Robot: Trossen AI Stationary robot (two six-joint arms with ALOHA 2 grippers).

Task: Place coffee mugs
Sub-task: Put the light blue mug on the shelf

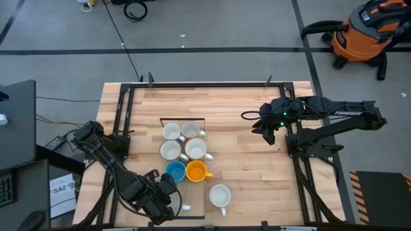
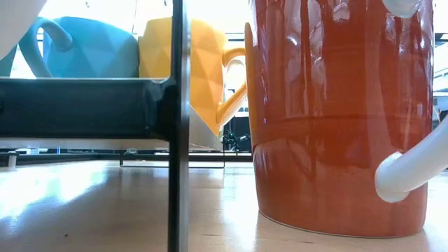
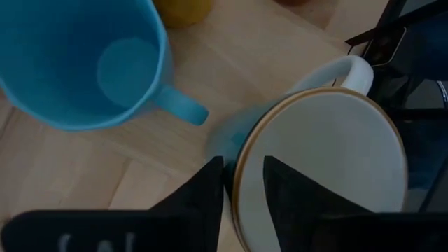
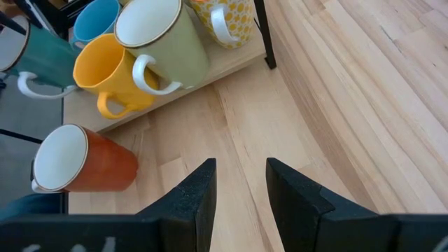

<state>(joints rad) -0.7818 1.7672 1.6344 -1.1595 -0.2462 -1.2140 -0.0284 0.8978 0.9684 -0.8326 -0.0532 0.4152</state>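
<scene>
Several coffee mugs stand in a black-framed patch (image 1: 160, 122) at the table's middle: white ones (image 1: 171, 131), a pale green one (image 4: 164, 42), a blue one (image 1: 174, 171) and a yellow one (image 1: 195, 171). An orange-red mug (image 1: 219, 196) stands outside the frame, toward the near edge. A teal mug with a white inside (image 3: 329, 161) stands upright at the near left. My left gripper (image 3: 243, 171) points down over it, one finger inside its rim and one outside, a gap showing. My right gripper (image 1: 266, 131) hovers open and empty at the right. My left gripper straddles the teal mug's rim (image 3: 236, 192) from above, on the side opposite the white handle (image 3: 346, 70). One finger stands outside the wall, the other inside. I cannot tell whether either finger touches the wall. The mug's base is hidden.
The blue mug's handle (image 3: 183, 106) lies close to the teal mug. A black rail (image 1: 122, 122) runs along each side of the table. Bare wood (image 4: 336, 105) stretches under my right gripper. An orange vacuum (image 1: 363, 32) stands on the floor beyond the far right corner.
</scene>
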